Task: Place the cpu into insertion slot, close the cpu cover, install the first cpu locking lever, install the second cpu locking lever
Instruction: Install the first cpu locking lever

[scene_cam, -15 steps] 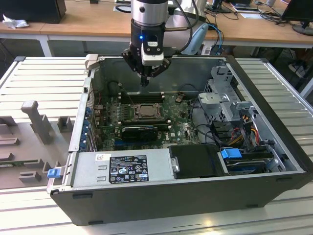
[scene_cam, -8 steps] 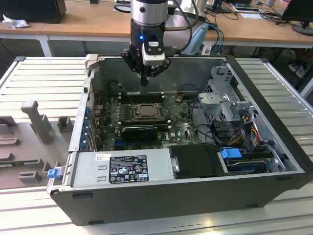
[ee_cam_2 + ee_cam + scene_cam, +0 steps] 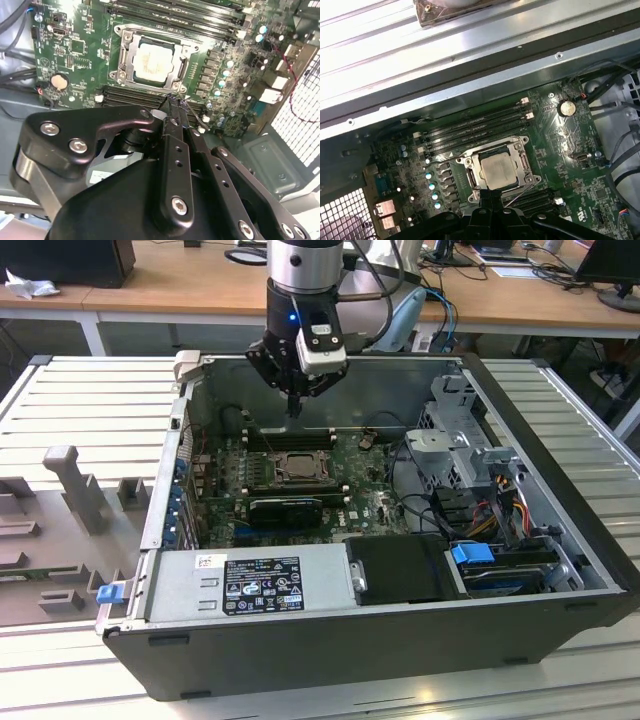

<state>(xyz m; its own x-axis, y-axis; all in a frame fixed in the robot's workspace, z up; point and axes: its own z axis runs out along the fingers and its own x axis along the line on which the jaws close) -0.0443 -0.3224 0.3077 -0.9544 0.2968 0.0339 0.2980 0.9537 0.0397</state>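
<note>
Landmark: the computer case [image 3: 400, 640], open-sided, lies on the slatted worktop [image 3: 80, 410]; places below are given against it.
Beside the case, on the exterior view's left: a grey moulded tray [image 3: 60, 530] with upright blocks rests on the worktop, just beside the case wall.
Near corner of the case: a blue clip [image 3: 108, 592] sticks out at the exterior view's left end.
Front of the case interior: a grey power supply [image 3: 250, 582] with a label lies along the near wall.
Motherboard: the green motherboard [image 3: 330, 490] covers the case floor towards the far wall.
Insertion slot: the insertion slot [image 3: 297, 467] [image 3: 152, 60] [image 3: 497, 167] sits near the middle of the motherboard, with long black memory slots [image 3: 475, 127] just beside it.
Cpu: the cpu [image 3: 154, 62] [image 3: 497, 171] lies flat inside the insertion slot, pale metal top up.
Cpu cover: the cpu cover [image 3: 131, 55] [image 3: 476, 162] lies flat around the cpu, its cut-out framing the chip.
Pincer: the pincer [image 3: 294, 405] [image 3: 177, 102] hangs over the case interior, above the memory slots and apart from the board; its fingers [image 3: 175, 150] are pressed together with nothing between them.
Coin cell: a round coin cell [image 3: 565, 106] [image 3: 60, 81] sits on the motherboard, near the insertion slot.
Right part of the case interior: a metal drive cage [image 3: 465, 435] and a bundle of cables [image 3: 500, 505] stand at the exterior view's right.
</note>
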